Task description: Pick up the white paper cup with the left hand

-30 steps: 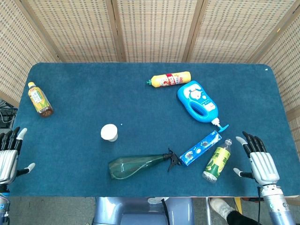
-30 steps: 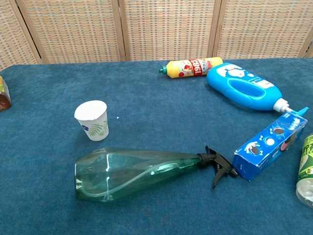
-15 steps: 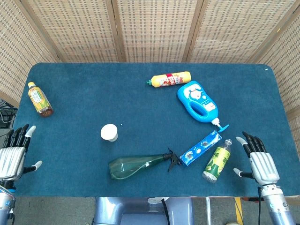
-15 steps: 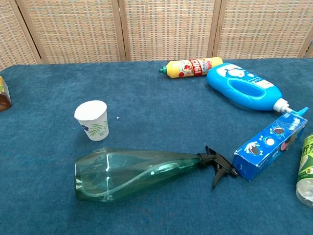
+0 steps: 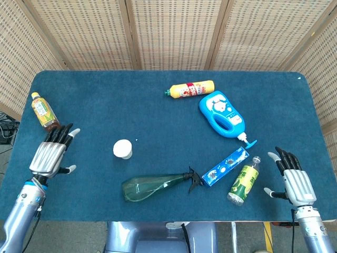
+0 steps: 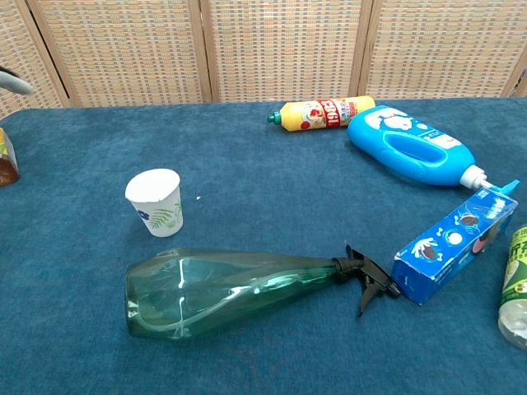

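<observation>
Left robot hand [image 5: 50, 154] open and empty over the desk's [image 5: 95, 95] left edge, well apart from the white paper cup [image 5: 122, 149], which stands upright near the green spray bottle [image 5: 155, 186]. Right robot hand [image 5: 294, 179] open, idle. Risks: light cup tips if brushed sideways, crushes if squeezed hard; tea bottle [image 5: 44, 112] sits near the hand's fingers.
</observation>
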Available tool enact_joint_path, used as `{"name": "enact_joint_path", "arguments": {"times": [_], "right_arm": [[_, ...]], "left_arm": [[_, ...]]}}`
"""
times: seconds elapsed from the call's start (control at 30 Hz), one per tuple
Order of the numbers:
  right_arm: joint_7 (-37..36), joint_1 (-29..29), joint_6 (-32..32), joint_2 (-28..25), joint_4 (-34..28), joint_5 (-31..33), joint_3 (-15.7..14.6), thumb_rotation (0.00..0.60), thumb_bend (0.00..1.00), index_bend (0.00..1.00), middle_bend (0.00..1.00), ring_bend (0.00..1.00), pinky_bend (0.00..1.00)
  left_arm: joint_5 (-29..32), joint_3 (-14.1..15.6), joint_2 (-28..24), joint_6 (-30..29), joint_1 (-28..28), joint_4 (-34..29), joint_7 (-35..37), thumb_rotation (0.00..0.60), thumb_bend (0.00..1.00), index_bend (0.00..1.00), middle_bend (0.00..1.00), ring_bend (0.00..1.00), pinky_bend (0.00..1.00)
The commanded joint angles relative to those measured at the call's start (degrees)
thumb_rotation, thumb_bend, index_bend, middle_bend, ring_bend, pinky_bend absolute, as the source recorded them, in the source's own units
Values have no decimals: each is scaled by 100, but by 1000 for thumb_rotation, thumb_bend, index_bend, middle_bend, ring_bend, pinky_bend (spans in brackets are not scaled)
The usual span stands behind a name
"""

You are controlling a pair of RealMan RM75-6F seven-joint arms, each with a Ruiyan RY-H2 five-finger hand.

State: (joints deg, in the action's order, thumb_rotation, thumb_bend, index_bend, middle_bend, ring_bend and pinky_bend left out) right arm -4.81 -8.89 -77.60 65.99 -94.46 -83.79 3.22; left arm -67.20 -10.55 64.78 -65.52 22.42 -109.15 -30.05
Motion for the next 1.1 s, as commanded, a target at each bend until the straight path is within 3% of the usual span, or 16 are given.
{"name": "enact_joint_path", "arguments": {"times": [0.03,0.13,0.4,0.63,1.1], "right_arm": [[-37,-2,10,-15,-2,11,6,600,85,0,0,0,0],[-82,-4,19,-29,3,23,14,600,85,0,0,0,0],[-279,-11,67,-82,24,73,38,600,84,0,0,0,0],[-355,-38,144,-80,51,76,25,600,85,0,0,0,0],[-598,-31,143,-164,48,94,54,600,85,0,0,0,0]], "left_arm": [[498,-189,289,340,426,39,-367,600,174,171,0,0,0],[934,-264,492,534,729,118,-607,600,174,205,0,0,0],[2198,-328,1261,702,1668,585,-1598,600,174,147,0,0,0],[3133,-303,1631,676,2279,865,-2073,600,174,132,0,0,0],[3904,-141,1999,522,2914,1045,-2242,600,179,169,0,0,0]]}}
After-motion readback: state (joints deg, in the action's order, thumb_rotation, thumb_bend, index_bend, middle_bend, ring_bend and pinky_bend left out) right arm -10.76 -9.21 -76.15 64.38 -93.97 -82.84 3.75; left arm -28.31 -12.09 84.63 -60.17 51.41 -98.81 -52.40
